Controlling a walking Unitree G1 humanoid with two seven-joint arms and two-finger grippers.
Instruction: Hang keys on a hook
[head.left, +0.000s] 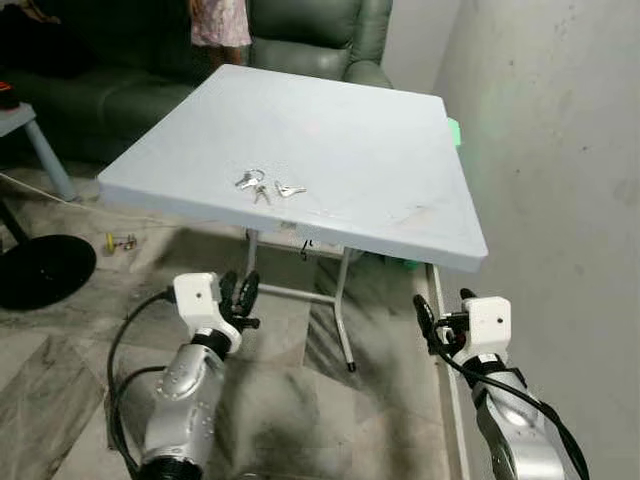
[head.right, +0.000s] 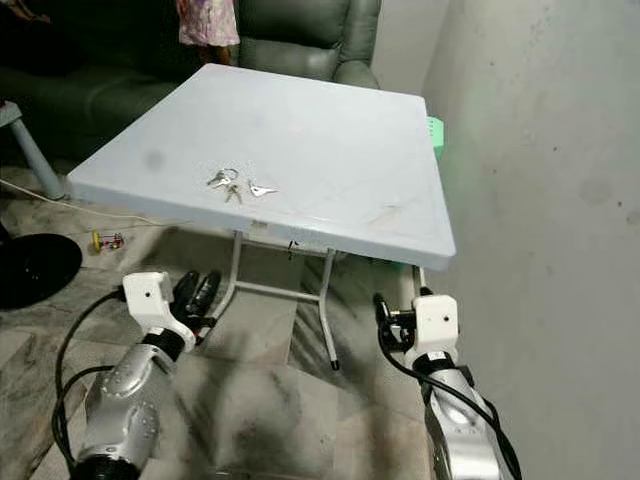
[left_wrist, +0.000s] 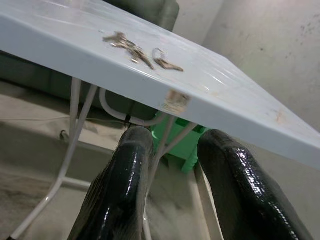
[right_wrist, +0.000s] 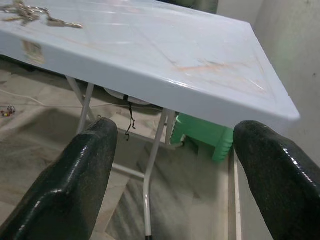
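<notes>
Keys (head.left: 264, 185) silver, splayed bunch on pale table (head.left: 380, 140); left gripper (head.left: 240, 295) slightly parted; right gripper (right_wrist: 175, 165) spread wide.

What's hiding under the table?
Under the table you can see white folding legs, a green plastic thing and marble floor. The tabletop covers whatever lies farther back.

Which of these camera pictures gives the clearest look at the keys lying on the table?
The left eye view: it looks down on the keys, spread on the table. The right eye view shows much the same. Both wrist views catch them from low down, edge-on and flattened.
</notes>
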